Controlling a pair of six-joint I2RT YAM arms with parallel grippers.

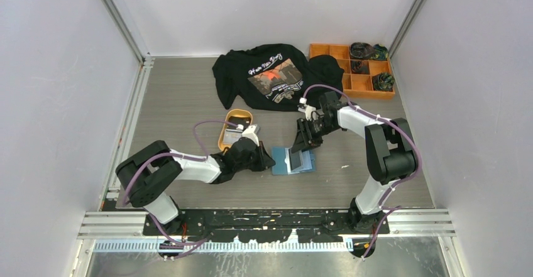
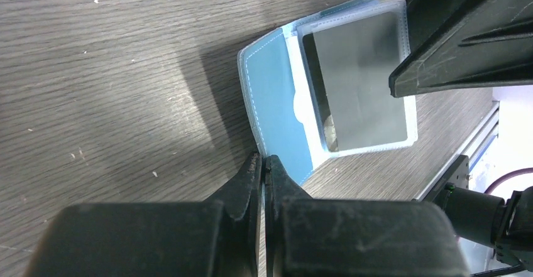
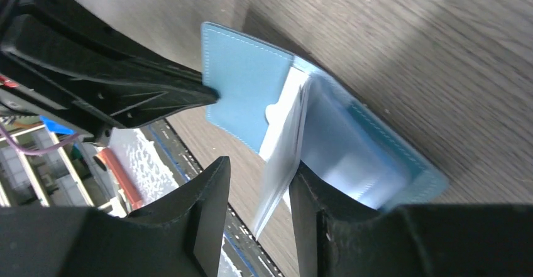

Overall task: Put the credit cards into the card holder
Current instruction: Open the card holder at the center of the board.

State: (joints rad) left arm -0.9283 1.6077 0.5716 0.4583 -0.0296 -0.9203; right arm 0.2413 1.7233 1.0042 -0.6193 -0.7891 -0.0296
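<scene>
The teal card holder [image 1: 293,162] lies open on the table, its clear sleeves raised. My left gripper [image 2: 264,161] is shut on the edge of its left flap [image 3: 245,95], pinning it low to the table. A dark credit card [image 2: 358,88] sits inside a clear sleeve. My right gripper [image 3: 259,167] hangs over the holder, jaws apart. One clear sleeve page [image 3: 283,164] stands between them, against the right finger [image 3: 314,208]. More credit cards [image 1: 237,125], black and white, lie in the orange oval tray [image 1: 224,140].
A black printed T-shirt [image 1: 270,76] lies crumpled at the back. An orange compartment box [image 1: 342,76] with dark items stands at the back right. The tray sits just behind my left gripper. Grey walls close in both sides.
</scene>
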